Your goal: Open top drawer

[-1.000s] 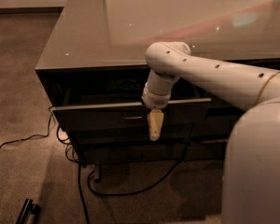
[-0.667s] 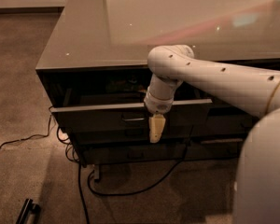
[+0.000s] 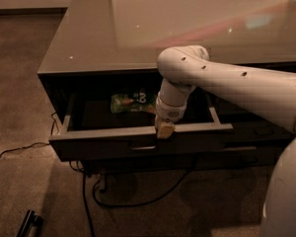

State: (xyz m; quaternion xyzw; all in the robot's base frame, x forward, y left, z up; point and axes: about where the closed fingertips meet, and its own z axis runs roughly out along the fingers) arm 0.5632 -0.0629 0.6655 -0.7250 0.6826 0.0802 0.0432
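Clearly the top drawer (image 3: 113,144) stands open, its flat front well forward of the cabinet's glossy top (image 3: 138,33) and its metal pull (image 3: 142,147) at the centre of the front. The gripper (image 3: 164,129) sits on the front's upper edge, just right of the pull and touching the rim. Whether it is clamped on that rim or merely resting against it, I cannot tell. The white arm (image 3: 237,85) reaches in from the right, over the drawer's right side wall. Inside, a green packet (image 3: 130,103) lies near the back, apart from the gripper. Below the overhanging front a black cable (image 3: 138,201) loops over the carpet (image 3: 19,107). The robot's body (image 3: 286,196) stands near the front's right end.
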